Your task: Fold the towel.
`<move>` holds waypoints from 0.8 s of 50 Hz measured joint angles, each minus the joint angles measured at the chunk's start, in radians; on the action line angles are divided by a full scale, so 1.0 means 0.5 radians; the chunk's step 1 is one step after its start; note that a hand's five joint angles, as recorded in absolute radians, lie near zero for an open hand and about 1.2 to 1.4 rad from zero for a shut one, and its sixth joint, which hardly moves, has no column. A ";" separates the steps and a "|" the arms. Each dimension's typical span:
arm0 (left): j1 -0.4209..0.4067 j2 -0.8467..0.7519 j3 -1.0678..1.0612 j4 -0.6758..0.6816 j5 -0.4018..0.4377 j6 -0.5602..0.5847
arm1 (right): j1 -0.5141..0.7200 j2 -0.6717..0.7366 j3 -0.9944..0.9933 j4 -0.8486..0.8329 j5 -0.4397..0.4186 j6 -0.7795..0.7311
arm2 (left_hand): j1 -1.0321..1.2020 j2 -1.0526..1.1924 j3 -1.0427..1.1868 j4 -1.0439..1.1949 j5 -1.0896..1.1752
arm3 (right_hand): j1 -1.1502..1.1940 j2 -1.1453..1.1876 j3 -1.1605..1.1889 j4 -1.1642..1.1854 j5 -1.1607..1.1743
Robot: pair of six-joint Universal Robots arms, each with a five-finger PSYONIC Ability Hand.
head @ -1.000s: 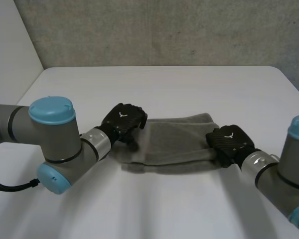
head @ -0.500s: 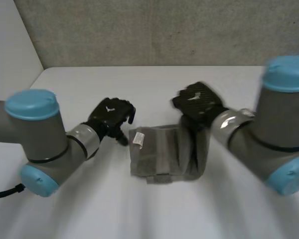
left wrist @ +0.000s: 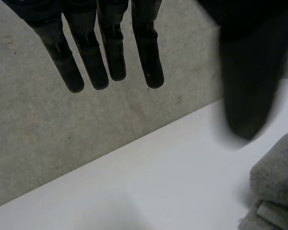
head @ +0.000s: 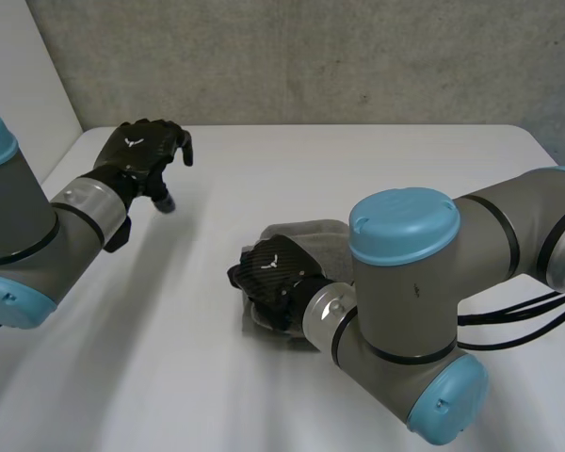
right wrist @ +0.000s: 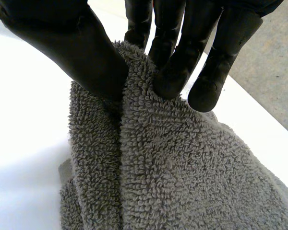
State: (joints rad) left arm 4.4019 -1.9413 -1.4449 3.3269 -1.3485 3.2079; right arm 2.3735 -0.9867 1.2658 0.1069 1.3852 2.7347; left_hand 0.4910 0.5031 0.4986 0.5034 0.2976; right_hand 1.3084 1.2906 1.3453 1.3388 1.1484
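Right hand [head: 275, 273] pinches the bunched towel [right wrist: 182, 172] beneath it — left hand [head: 141, 151] spread, well apart.

Head camera down onto table [head: 264, 179], left wrist toward wall [left wrist: 62, 134], right wrist close on towel [right wrist: 182, 167], shared by all 3

We see a plain mid-grey towel [head: 313, 241], its looped pile one even shade with a smooth woven stripe but no print. The left hand [head: 141, 151] and the right hand [head: 273, 273] are both black, with a fine woven sheen and a small white mark on the back. The surface [head: 377, 169] is white. The wall [head: 311, 56] behind is a mottled, speckled grey. The left arm [head: 19, 235] and right arm [head: 508, 235] are grey, capped in light blue.
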 measured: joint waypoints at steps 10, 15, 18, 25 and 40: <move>-0.018 0.001 0.026 -0.003 0.000 -0.105 | 0.110 0.186 -0.107 -0.016 0.004 0.005 | 0.000 0.000 0.000 0.000 -0.001 | -0.094 -0.094 -0.093 -0.098 -0.098; -0.037 0.000 0.011 -0.005 0.000 -0.120 | 0.140 0.261 -0.138 -0.001 0.028 0.002 | 0.000 0.000 0.000 0.000 -0.001 | -1.309 -1.251 -1.234 -1.293 -1.318; -0.065 -0.003 0.005 -0.004 0.002 -0.122 | 0.130 0.191 -0.097 0.017 0.031 0.008 | 0.000 0.000 0.000 0.000 0.000 | -1.840 -1.829 -1.892 -1.899 -1.936; -0.159 -0.031 0.010 0.000 0.005 -0.158 | -0.049 -0.197 0.161 0.076 0.032 0.011 | 0.000 0.000 0.000 0.000 -0.001 | -2.131 -2.103 -2.217 -2.185 -2.172; -0.468 -0.308 -0.026 0.008 -0.005 -0.241 | -0.661 -0.506 0.501 0.152 -0.068 0.030 | 0.000 0.000 0.000 0.000 0.000 | -2.153 -2.103 -2.219 -2.185 -2.172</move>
State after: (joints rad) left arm 4.1677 -2.0952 -1.4577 3.3311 -1.3511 3.0875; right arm 2.0429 -1.2398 1.5165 0.1827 1.3511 2.7498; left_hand 0.4910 0.5031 0.4985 0.5034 0.2975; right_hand 0.2321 0.2389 0.2358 0.2462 0.0625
